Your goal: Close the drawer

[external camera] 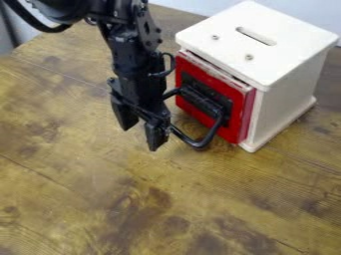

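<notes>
The red drawer sits in the cream-white cabinet, its front nearly flush with the cabinet face. Its black wire loop handle sticks out toward the left front. My black gripper hangs from the arm just left of the handle, close to it. Its two fingers point down over the table and stand a little apart with nothing between them. I cannot tell whether the gripper touches the handle.
The wooden table is worn and stained, with bare surface to the front and left. The cabinet stands at the back right, a slot on its top. My arm comes in from the upper left.
</notes>
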Tool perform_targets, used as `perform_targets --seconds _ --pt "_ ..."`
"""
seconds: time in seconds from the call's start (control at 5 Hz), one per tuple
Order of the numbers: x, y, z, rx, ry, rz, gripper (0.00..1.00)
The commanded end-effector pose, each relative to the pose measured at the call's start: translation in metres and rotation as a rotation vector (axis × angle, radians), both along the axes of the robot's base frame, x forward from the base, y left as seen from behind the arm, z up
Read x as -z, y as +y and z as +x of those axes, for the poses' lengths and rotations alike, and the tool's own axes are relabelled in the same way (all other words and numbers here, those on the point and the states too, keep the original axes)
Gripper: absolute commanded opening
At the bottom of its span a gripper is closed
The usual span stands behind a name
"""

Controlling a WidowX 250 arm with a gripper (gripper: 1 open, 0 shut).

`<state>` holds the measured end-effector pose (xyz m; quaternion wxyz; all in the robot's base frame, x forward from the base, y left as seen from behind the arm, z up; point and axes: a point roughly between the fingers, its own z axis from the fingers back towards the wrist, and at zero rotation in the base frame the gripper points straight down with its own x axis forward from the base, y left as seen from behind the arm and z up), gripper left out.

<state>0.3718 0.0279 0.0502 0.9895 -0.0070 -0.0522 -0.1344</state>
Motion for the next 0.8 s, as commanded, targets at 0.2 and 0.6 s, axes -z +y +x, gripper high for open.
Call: perform_targets --seconds 0.2,0.6 --pt "-0.007 -0.005 -0.004 -0.067 -0.035 0.002 1.0" --pt "-0.025 -0.02 -0.002 -0.09 -0.086 0.014 1.0"
